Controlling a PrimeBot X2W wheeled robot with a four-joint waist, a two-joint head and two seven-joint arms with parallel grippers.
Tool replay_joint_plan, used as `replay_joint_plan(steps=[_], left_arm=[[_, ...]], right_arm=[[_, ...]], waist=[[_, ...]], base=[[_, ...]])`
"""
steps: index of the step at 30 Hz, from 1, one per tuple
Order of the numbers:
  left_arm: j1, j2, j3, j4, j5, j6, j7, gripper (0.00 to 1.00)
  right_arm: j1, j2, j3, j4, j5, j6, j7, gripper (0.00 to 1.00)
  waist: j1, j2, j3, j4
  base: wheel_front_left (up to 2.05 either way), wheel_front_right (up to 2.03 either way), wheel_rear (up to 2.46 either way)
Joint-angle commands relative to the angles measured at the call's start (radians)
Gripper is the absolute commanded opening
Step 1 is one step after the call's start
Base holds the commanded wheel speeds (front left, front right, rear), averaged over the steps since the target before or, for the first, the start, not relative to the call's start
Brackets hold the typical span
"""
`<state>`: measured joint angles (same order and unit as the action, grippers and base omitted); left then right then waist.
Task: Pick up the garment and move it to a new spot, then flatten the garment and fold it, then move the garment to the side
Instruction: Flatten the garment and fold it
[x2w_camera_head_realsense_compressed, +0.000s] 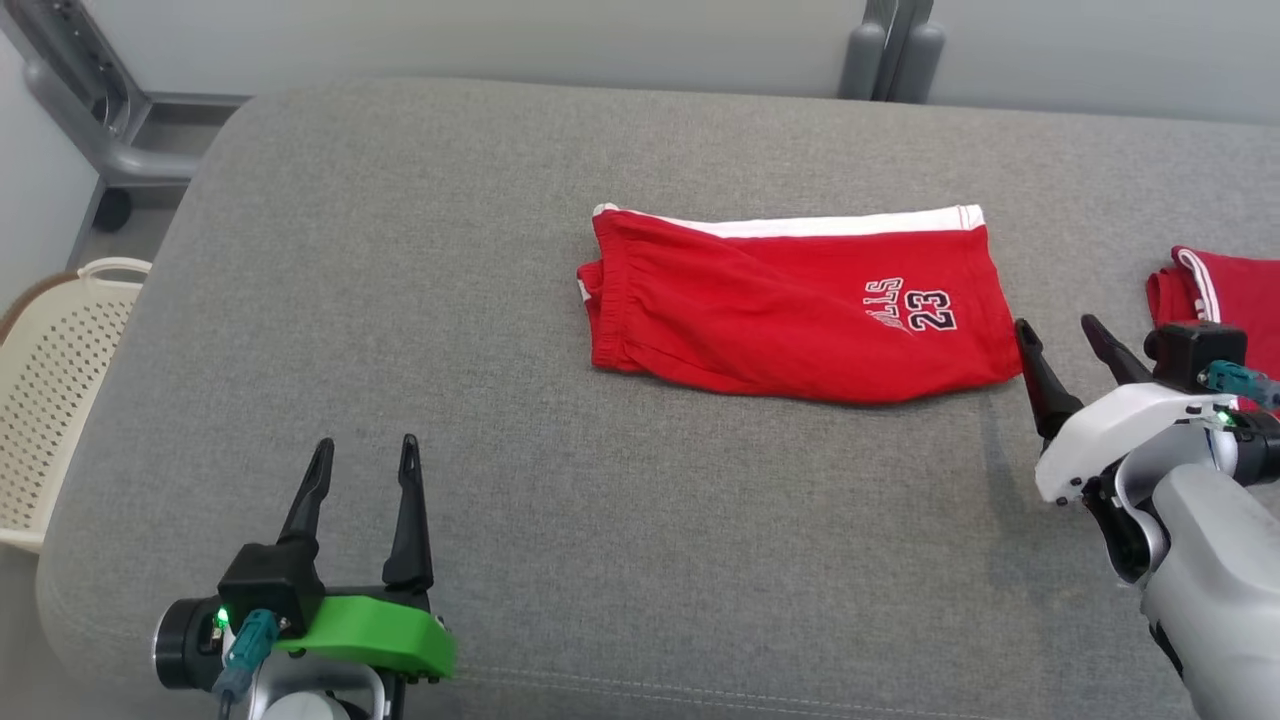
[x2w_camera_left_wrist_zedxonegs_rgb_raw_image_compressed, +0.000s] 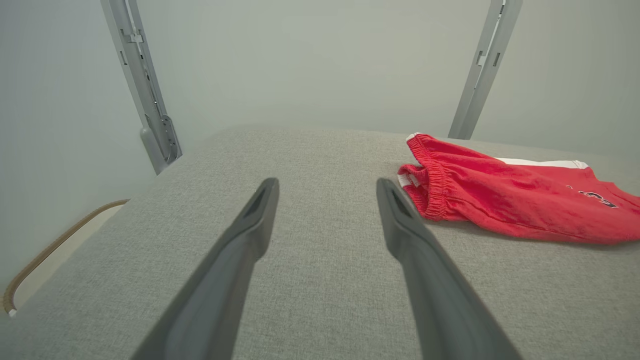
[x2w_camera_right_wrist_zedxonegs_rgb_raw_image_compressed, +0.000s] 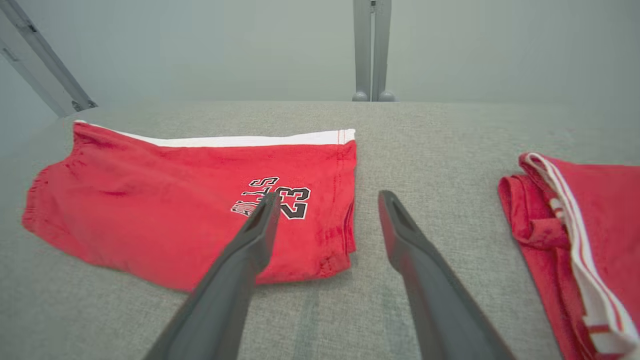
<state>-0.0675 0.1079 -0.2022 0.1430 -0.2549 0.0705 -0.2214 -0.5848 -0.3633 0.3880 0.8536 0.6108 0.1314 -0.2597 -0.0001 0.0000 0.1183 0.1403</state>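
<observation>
The red basketball shorts (x2w_camera_head_realsense_compressed: 790, 310) lay near the middle of the grey padded table (x2w_camera_head_realsense_compressed: 400, 250), a little toward its far edge. They looked doubled over on themselves: the elastic waistband sat at the end nearer the table's left side, the hem with the black-and-white "23" print toward its right side, and a white stripe ran along the edge facing the table's back. The cloth was fairly flat, with a few soft creases across the middle.

The right gripper (x2w_camera_head_realsense_compressed: 1056, 325) hovered low over the table's right part, just off the hem end of the shorts, its two dark fingers spread wide with nothing between them. I could not tell whether a fingertip brushed the cloth. The left gripper (x2w_camera_head_realsense_compressed: 366, 445) hung over the table's near left part, well apart from the shorts, its fingers also wide and empty.

At the table's right edge lay a second red garment (x2w_camera_head_realsense_compressed: 1225, 285) with white trim, bunched into a rough fold. A cream perforated basket (x2w_camera_head_realsense_compressed: 60, 400) stood on the floor off the table's left side.

To my eye the picking up, laying out, flattening and folding were already done, since the shorts rested as a tidy halved shape and neither claw held them. What seemed left was the last step, carrying the folded shorts to the side of the table, most likely toward the right edge where the other garment rested.
</observation>
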Motion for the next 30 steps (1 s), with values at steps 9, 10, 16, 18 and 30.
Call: replay_joint_plan(steps=[9, 10, 16, 18, 30], left_arm=[[0.055, 0.042, 0.033, 0.025, -0.033, -0.002, 0.012, 1.00], [0.057, 0.047, 0.031, 0.025, -0.034, -0.006, 0.011, 1.00], [0.064, 0.063, 0.024, 0.032, -0.043, -0.028, 0.005, 1.00], [0.066, 0.068, 0.019, 0.039, -0.047, -0.038, 0.004, 1.00], [0.085, 0.083, 0.039, 0.107, -0.081, -0.042, -0.008, 1.00]], right_arm=[[0.285, 0.191, -0.326, -0.342, -0.312, -0.001, -0.005, 1.00], [0.312, 0.213, -0.346, -0.380, -0.339, -0.001, -0.005, 1.00], [0.438, 0.289, -0.404, -0.519, -0.445, -0.001, 0.003, 1.00], [0.465, 0.298, -0.407, -0.551, -0.469, -0.001, 0.016, 1.00], [0.548, 0.311, -0.367, -0.641, -0.515, -0.001, 0.088, 1.00]], waist=[[0.0001, 0.0000, -0.127, -0.049], [0.0001, 0.0000, -0.133, -0.052], [0.0001, 0.0000, -0.152, -0.073], [0.0001, 0.0000, -0.157, -0.082], [0.0001, 0.0000, -0.170, -0.134]], base=[[0.00, 0.00, 0.00], [0.00, 0.00, 0.00], [0.00, 0.00, 0.00], [0.00, 0.00, 0.00], [0.00, 0.00, 0.00]])
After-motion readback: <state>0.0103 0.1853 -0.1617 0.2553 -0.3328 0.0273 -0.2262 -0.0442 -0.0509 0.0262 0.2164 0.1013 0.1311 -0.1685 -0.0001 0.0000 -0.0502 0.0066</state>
